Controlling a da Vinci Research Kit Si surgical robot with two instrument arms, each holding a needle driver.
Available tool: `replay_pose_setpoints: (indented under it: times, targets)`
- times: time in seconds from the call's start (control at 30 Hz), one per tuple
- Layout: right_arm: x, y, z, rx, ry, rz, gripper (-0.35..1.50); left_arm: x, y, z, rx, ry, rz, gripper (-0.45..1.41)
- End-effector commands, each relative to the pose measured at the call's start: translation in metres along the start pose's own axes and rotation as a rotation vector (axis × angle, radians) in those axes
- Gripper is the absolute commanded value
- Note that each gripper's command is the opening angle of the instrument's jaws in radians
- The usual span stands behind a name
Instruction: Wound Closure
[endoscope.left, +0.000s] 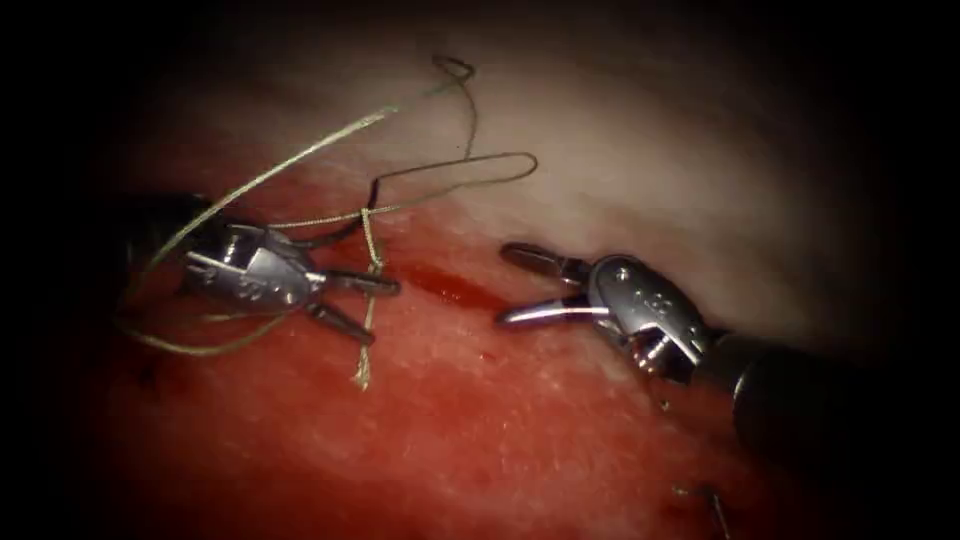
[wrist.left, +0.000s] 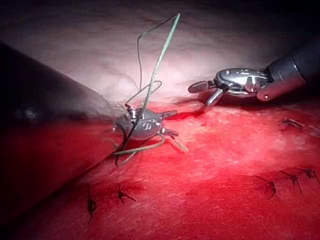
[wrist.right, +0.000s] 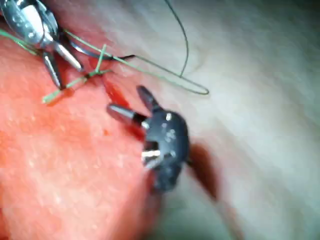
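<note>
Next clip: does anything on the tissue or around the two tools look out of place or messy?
The thread lies in loose loops, one draped over the left tool. Both tools' jaws are open and hold nothing; the right tool sits apart. A frayed thread end hangs from the knot. I cannot make out the needle.

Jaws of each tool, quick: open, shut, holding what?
Left tool: jaws open, astride the thread, gripping nothing.
Right tool: jaws open, holding nothing.

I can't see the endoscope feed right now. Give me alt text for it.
Both claws are open and hold nothing: the left claw straddles a knotted thread on the red tissue, and the right claw hangs beside the cut. Loose thread loops over the pale tissue above.
</note>
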Motion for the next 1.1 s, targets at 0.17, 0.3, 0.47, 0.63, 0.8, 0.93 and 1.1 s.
replay_pose_setpoints:
  times: [0.17, 0.3, 0.47, 0.63, 0.8, 0.93, 1.1]
  targets:
    - [-0.0005, 0.0002, 0.0009, 0.002, 0.002, 0.000, 1.25, -0.0009, 0.0004, 0.0003, -0.039, -0.020, 0.034, 0.17]
    - [-0.0006, 0.0002, 0.0010, 0.001, 0.002, -0.001, 1.25, -0.0009, 0.0012, 0.0004, -0.061, -0.053, 0.062, 0.17]
    - [-0.0007, 0.0002, 0.0012, 0.000, 0.002, 0.004, 1.25, -0.0011, 0.0018, 0.0015, -0.068, -0.070, 0.083, 0.20]
    - [-0.0007, 0.0001, 0.0012, 0.001, 0.003, 0.003, 1.25, -0.0016, 0.0026, 0.0029, -0.071, -0.079, 0.090, 0.27]
    - [-0.0008, 0.0002, 0.0012, 0.000, 0.002, 0.003, 1.25, -0.0010, 0.0033, 0.0033, -0.081, -0.053, 0.091, 0.30]
    - [-0.0009, 0.0002, 0.0012, 0.000, 0.003, 0.007, 1.25, 0.0002, 0.0040, 0.0029, -0.081, -0.031, 0.092, 0.30]
    - [-0.0010, 0.0003, 0.0012, 0.000, 0.003, 0.013, 1.25, 0.0009, 0.0044, 0.0029, -0.069, -0.020, 0.093, 0.19]
